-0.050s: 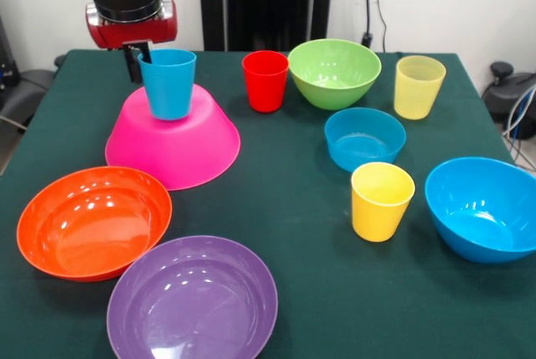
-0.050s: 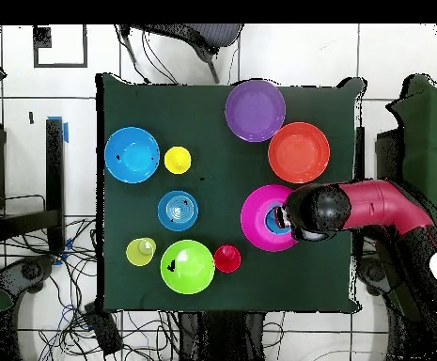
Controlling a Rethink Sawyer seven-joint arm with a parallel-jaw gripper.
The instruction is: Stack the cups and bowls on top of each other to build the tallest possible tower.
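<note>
Upturned bowl (image 1: 180, 154) at ten o'clock on the table (image 1: 285, 208), top cup (image 1: 167, 84) standing on it, left bowl (image 1: 94, 221) at nine, front bowl (image 1: 193, 300) at seven, back cup (image 1: 265, 81) at twelve, back bowl (image 1: 335, 73) at one, corner cup (image 1: 419, 87) beyond the middle bowl (image 1: 364, 138) at two, front cup (image 1: 381, 202) at three, edge bowl (image 1: 486, 208) right of it.

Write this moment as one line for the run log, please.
tower: blue cup upright on inverted pink bowl | gripper: at cup's rim, grip unclear | orange bowl: still on table
</note>
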